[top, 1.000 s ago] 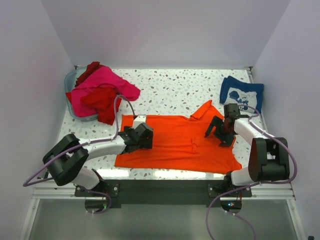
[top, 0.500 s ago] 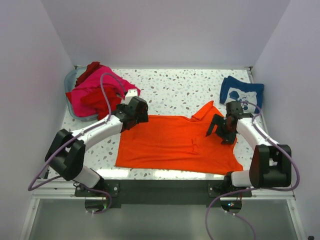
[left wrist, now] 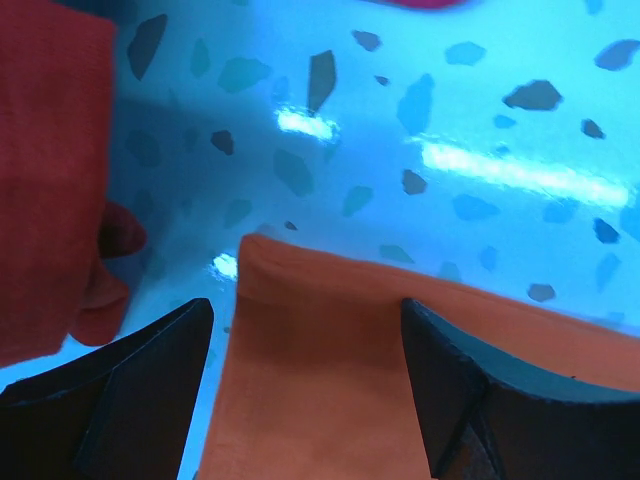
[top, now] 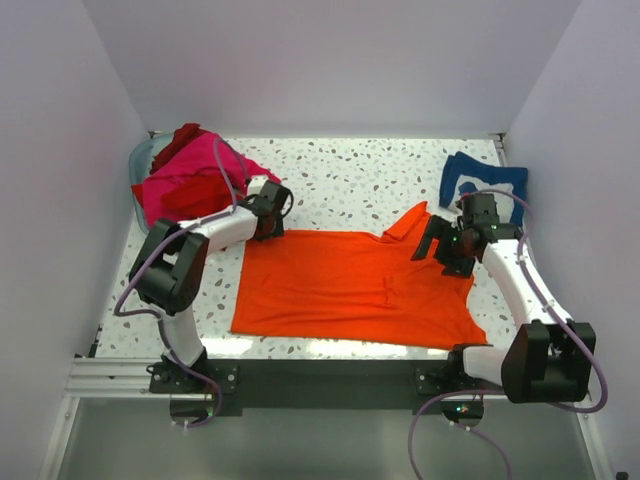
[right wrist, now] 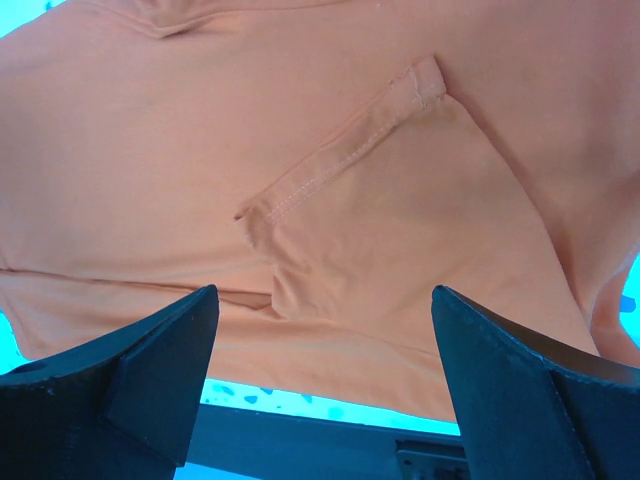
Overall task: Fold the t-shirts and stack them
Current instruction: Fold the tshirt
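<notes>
The bright orange t-shirt lies spread flat on the speckled table, one sleeve pointing away. My left gripper is at the shirt's far left corner, open. In the left wrist view that corner lies between the two dark fingers, with the left gripper astride it. My right gripper hovers open over the shirt's right side; the right wrist view shows the right gripper above the stitched sleeve. Pink and red t-shirts are heaped at the far left. A navy t-shirt lies far right.
The pink and red heap spills out of a grey-blue bin in the far left corner. Red cloth lies close beside my left fingers. White walls close in the table on three sides. The near table edge runs just below the shirt's hem.
My left arm swung from the shirt's left middle to its far left corner, and its jaws have narrowed a little. My right gripper shifted slightly away and up.
</notes>
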